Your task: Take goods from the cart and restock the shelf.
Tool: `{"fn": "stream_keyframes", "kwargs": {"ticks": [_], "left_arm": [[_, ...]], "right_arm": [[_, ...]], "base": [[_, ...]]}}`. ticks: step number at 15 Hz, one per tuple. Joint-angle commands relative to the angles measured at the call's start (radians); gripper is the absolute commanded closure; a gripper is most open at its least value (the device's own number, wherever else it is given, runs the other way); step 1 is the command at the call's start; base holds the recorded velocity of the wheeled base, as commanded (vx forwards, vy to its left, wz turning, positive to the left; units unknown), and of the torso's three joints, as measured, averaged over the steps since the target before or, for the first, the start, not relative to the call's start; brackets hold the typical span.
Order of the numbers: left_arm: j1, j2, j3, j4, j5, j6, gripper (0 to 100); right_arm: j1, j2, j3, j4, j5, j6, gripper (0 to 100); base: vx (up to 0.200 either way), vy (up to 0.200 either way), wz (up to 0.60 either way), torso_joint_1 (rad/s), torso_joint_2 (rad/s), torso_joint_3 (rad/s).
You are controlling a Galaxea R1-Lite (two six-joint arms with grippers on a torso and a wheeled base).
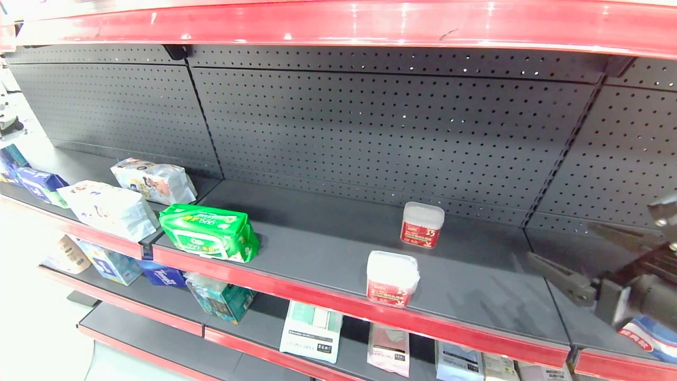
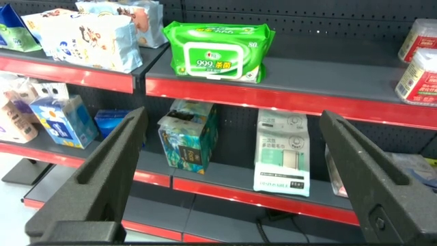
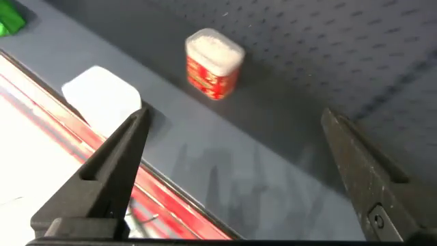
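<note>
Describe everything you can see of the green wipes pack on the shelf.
The wipes pack is a soft, glossy, bright green plastic pouch with crimped side seams. A white oval flap sits on its broad face, which is turned up and forward. It looks full and sealed. It rests on the grey shelf at the left end of the middle bay, close to the red front edge. A white tissue pack sits beside it across a small gap. Nothing else touches it.

room: shelf point(image 1: 317, 248) between wipes point(image 1: 209, 232) and front tub point(image 1: 392, 278) (wide gap) | obstacle: rear tub point(image 1: 422, 225) farther back
</note>
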Motion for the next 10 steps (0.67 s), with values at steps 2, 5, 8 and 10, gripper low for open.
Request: {"fn": "stream_keyframes", "kwargs": {"ticks": [2, 5, 8, 10], "left_arm": [[-0.002, 0.013, 0.0, 0.0, 0.0, 0.0, 0], [-0.002, 0.015, 0.0, 0.0, -0.001, 0.0, 0], [-0.002, 0.015, 0.0, 0.0, 0.0, 0.0, 0], [-0.002, 0.015, 0.0, 0.0, 0.0, 0.0, 0]], "right_arm": [[-0.081, -0.334, 0.156, 0.002, -0.024, -0.1, 0], [-0.176, -0.498, 0.248, 0.003, -0.021, -0.093, 0], [-0.279, -0.662, 0.32, 0.106, -0.024, 0.005, 0], [-0.315, -0.736, 0.235, 0.309, -0.077, 0.01, 0]], "base": [[0.0, 0.0, 0.0, 0.0, 0.0, 0.0], [0.0, 0.0, 0.0, 0.0, 0.0, 0.0], [0.0, 0.0, 0.0, 0.0, 0.0, 0.0], [0.0, 0.0, 0.0, 0.0, 0.0, 0.0]]}}
